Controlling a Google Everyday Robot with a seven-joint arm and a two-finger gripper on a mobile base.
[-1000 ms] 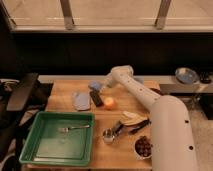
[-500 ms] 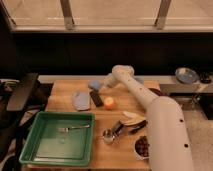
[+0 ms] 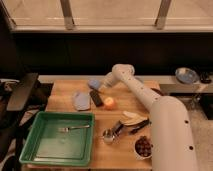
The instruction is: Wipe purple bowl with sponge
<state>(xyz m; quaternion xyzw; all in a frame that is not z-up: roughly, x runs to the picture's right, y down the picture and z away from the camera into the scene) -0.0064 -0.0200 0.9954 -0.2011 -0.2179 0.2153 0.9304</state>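
End effector [image 3: 103, 86]: fingers closed, upper middle of frame, right against the sponge [image 3: 93, 83]; hold unclear.
Sponge: back of worktop [image 3: 64, 91], above grey-blue cloth [image 3: 80, 100].
Purple bowl [image 3: 143, 147]: back right of worktop, partly hidden behind the arm.

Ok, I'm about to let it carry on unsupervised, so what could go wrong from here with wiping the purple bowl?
The gripper is shut at the sponge, but a firm hold does not show; the soft block could slip on lifting.
The purple bowl sits at the back right of the table, close by the arm; wiping might push it away.
The metal cup and utensils lie off the way, nearer the front, and could be knocked only if the arm strays.
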